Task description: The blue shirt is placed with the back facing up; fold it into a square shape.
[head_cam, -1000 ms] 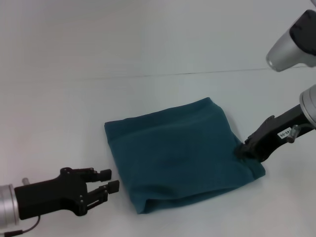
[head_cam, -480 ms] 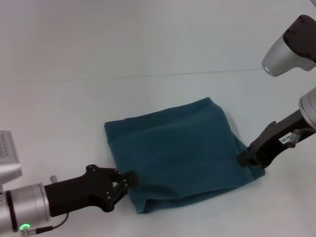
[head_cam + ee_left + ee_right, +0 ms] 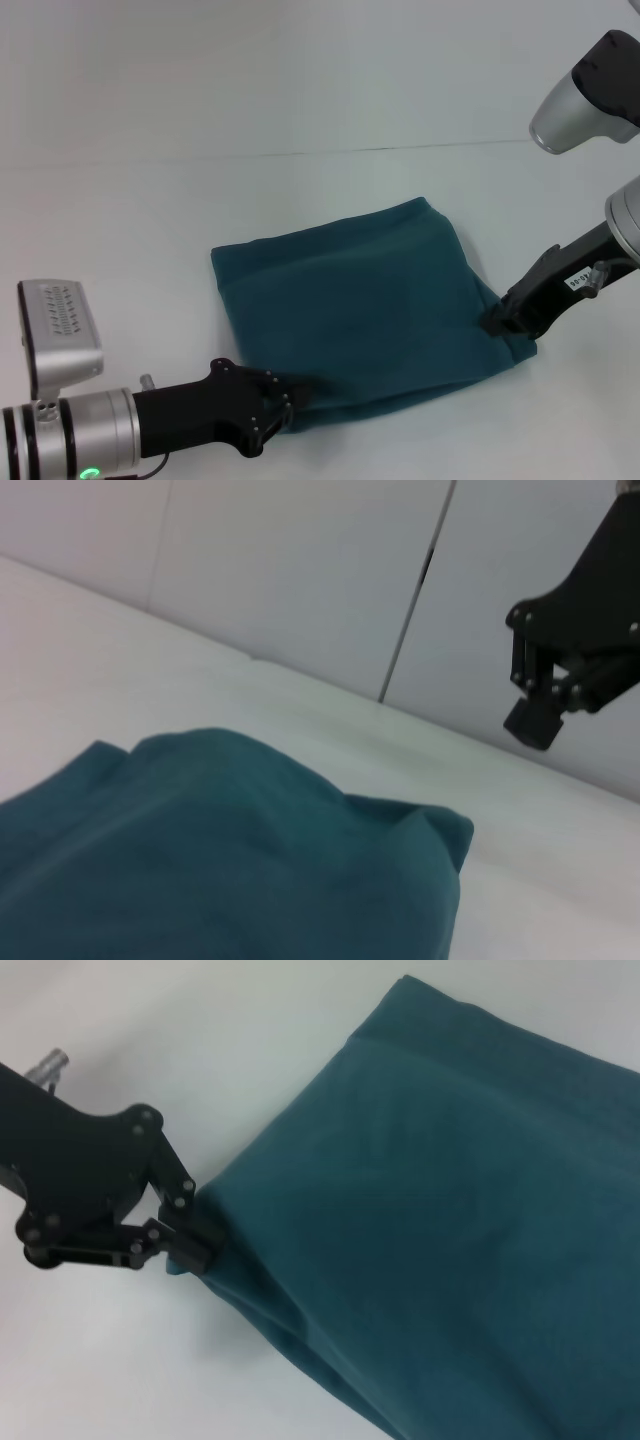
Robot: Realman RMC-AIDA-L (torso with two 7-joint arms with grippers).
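The big white surface (image 3: 150,230) fills most of the head view. It carries everything here.

The blue shirt (image 3: 365,310) lies flat on it, a bit right of the middle. It is folded into a shape close to a square. One edge faces away from the robot and one edge runs along the near side. The cloth is plain dark blue-green and looks soft. A thick folded edge shows along the near side.

The left arm comes in low from the near left. It has a silver part with a small green light, then a black part. The left hand (image 3: 278,408) is at the near left corner of the shirt, touching the cloth. In the right wrist view this same left hand (image 3: 188,1238) has its black fingers (image 3: 195,1250) pressed right against that corner. The fingers look close together, but I cannot tell if they pinch the cloth.

The right arm comes in from the right side. The right hand (image 3: 497,320) hangs above the near right corner of the shirt, clear of the cloth. From the left wrist view the right hand (image 3: 545,705) hangs well above the surface beyond the shirt. Its fingers are together.
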